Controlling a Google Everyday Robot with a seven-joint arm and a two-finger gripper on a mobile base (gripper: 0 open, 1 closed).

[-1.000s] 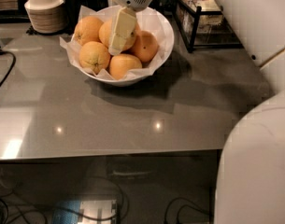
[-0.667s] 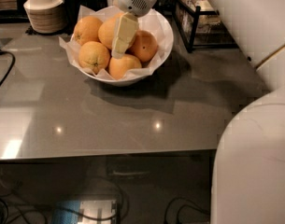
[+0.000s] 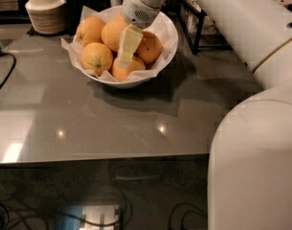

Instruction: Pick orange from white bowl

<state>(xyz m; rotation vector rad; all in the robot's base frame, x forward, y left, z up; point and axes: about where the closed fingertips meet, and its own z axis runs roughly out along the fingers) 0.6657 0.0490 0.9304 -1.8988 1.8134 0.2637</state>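
Okay, the orange point(image 3: 96, 57), the palest one with the dark stem dot, sits at the front-left inside the white bowl point(image 3: 136, 82). It lies on the crinkled paper lining and touches its neighbours. Other, deeper-coloured oranges fill the rest of the bowl. The gripper point(image 3: 127, 49) hangs into the middle of the bowl, just right of the orange, its pale tip low among the fruit. I can't tell how far the claw is open, but it has hold of nothing.

I judge this to be the reach-in step, with no grasp confirmed and the orange not yet lifted. The next move needs the claw centred on the orange, toward the bowl's front-left. Then it should close firmly and lift straight up past the rim, without snagging the paper or rolling the neighbours.

The bowl stands on a grey table point(image 3: 88, 123). A stack of small bowls point(image 3: 46, 13) is behind-left of it and a black rack point(image 3: 196, 28) is to its right.
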